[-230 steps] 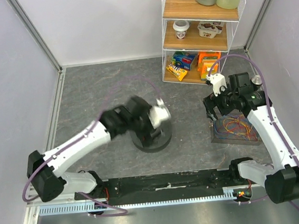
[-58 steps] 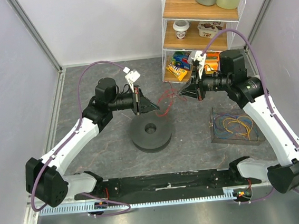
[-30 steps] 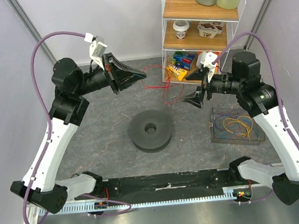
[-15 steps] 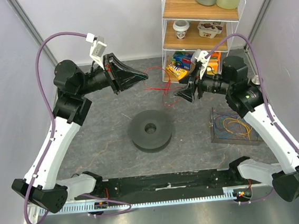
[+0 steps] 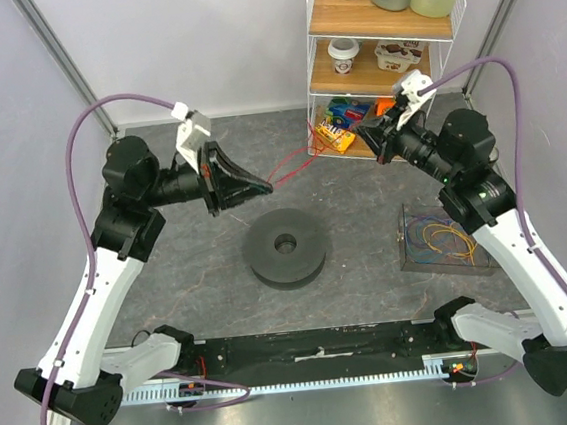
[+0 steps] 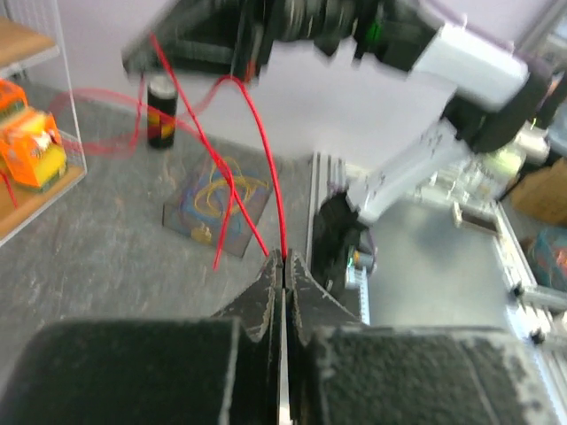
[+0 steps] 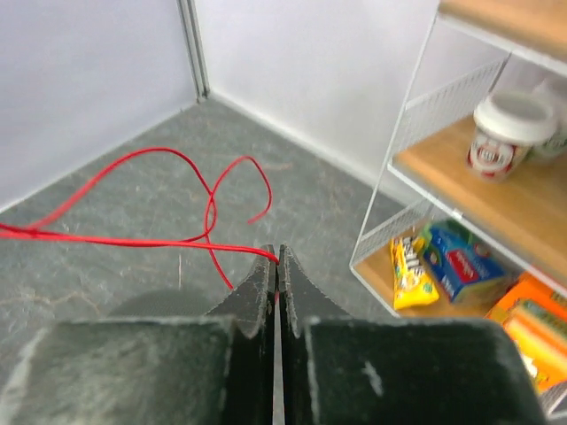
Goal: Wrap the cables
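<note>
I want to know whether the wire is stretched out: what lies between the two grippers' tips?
A red cable spans the gap, pinched at one end by the left gripper and at the other by the right gripper. The top view shows it.

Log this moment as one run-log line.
left end effector: shut on red cable | right end effector: shut on red cable | spool: bare | other cables: in open box

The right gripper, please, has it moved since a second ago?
Yes: the right gripper moved toward the white wire shelf rack, away from the dark grey round spool.
</note>
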Robot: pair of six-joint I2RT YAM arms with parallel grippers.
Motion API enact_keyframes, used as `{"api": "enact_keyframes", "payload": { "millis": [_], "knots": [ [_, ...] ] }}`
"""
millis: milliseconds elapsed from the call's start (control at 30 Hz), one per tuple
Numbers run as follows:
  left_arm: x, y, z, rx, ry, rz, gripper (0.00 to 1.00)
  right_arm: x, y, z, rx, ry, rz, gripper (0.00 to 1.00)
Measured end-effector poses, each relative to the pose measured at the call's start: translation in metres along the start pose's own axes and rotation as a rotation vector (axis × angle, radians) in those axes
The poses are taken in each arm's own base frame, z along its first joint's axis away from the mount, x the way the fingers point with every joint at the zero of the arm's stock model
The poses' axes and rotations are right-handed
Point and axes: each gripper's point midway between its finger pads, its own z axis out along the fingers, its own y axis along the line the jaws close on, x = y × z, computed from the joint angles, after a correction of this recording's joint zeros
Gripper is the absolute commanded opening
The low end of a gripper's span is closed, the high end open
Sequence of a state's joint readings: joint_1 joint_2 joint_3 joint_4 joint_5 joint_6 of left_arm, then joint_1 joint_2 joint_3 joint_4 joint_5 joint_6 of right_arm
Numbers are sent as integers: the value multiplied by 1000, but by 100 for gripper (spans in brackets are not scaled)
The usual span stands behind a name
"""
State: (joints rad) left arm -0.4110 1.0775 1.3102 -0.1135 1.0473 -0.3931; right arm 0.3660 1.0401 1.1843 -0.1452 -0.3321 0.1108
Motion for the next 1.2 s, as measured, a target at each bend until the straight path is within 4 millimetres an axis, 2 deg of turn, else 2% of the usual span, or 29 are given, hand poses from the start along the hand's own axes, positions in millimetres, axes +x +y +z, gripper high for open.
{"api": "enact_keyframes", "payload": {
  "millis": [33,67,100,167,267,300,333,433,500,633,733,867,1033,1200],
  "knots": [
    [12,1,-3,1,33,28,36,-9,1,-1,-1,-22,-8,0],
    [21,3,-5,0,61,54,49,-18,3,-2,-8,-45,-18,0],
    [37,4,-9,1,106,74,54,-28,3,-3,-8,-73,-32,0],
    [60,10,-16,-17,173,107,59,-40,4,-5,-12,-108,-49,0],
    [83,22,-26,-72,252,137,66,-50,11,-8,-53,-142,-78,0],
    [85,24,-29,-86,263,140,79,-52,14,-8,-73,-147,-88,0],
    [84,27,-31,-99,269,143,82,-53,18,-9,-95,-151,-97,0],
    [68,33,-33,-130,241,176,83,-54,30,-12,-164,-157,-128,0],
    [51,34,-30,-145,202,192,95,-55,38,-15,-209,-163,-144,0],
    [15,43,-17,-182,107,224,97,-58,53,-22,-291,-174,-159,0],
    [1,51,-4,-187,70,216,98,-60,61,-25,-337,-178,-155,0],
    [-2,64,21,-179,72,164,99,-67,68,-26,-374,-186,-141,0],
    [4,73,47,-173,91,127,99,-70,75,-28,-402,-193,-127,0],
    [13,59,70,-115,114,118,99,-72,77,-28,-409,-197,-120,0]
  ]
}}
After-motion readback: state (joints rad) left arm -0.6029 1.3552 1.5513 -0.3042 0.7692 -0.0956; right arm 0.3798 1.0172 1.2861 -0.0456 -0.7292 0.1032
